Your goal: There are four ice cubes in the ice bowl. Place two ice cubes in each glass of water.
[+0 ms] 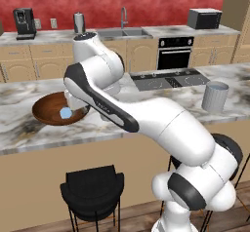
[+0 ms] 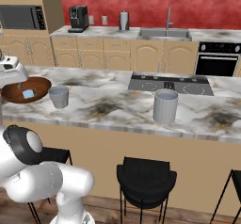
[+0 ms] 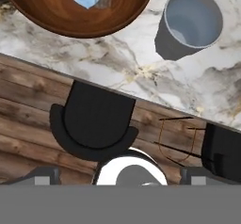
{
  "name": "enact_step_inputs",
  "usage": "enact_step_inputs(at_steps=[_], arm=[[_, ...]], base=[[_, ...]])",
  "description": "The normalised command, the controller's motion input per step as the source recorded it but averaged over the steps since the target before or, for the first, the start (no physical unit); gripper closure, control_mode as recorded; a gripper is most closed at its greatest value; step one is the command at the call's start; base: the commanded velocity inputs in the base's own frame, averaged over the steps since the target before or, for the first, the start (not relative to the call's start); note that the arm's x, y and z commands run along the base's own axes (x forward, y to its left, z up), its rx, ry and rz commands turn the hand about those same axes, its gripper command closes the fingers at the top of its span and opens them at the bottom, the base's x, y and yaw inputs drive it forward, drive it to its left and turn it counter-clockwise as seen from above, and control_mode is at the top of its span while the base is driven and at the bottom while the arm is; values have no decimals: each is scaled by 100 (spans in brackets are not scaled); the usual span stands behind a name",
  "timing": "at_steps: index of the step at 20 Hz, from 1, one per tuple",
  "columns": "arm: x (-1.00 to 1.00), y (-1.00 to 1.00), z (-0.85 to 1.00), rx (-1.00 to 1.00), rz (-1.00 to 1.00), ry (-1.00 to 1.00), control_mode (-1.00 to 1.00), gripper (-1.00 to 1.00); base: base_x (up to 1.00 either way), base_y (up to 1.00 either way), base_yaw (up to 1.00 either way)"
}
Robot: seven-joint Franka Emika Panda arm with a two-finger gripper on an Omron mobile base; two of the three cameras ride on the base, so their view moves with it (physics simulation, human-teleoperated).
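Marble is seen across the long grey-veined island counter (image 2: 113,110), which carries every task object. Toward its left end, near the front edge, the wide shallow bowl of dark reddish-brown wood (image 1: 46,113) is set, and pale blue translucent ice (image 1: 65,112) is seen lying inside it; the separate cubes cannot be counted. The white arm is stretched over the bowl, so that part of the rim is hidden in the left base view. The taller ribbed grey-blue tumbler (image 2: 165,105) is placed well apart from the bowl, toward the counter's right half and close to the front edge, in front of the black cooktop (image 2: 169,84). The shorter grey-blue tumbler (image 2: 59,96) is stood just beside the bowl, on its right, without touching it; water is seen within it in the hand view (image 3: 190,23). The two-finger gripper (image 3: 120,173) is held above the front edge of the counter, its dark fingertips (image 3: 42,175) spread wide apart with nothing between them. Black round stools (image 2: 146,178) are lined below the counter's front edge.
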Motion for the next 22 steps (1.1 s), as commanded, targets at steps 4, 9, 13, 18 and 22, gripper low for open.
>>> enact_step_inputs(at_steps=[4,9,13,18,22], arm=[[35,37,-3,0,-7,3,-100,-100],[37,25,-11,-3,-4,2,-100,-100],[38,17,-21,-7,-3,0,-100,-100],[29,8,-22,-7,-2,1,-100,-100],[4,0,-21,-6,-4,5,-100,-100]], base=[[0,0,0],[0,0,0],[0,0,0],[0,0,0],[0,0,0]])
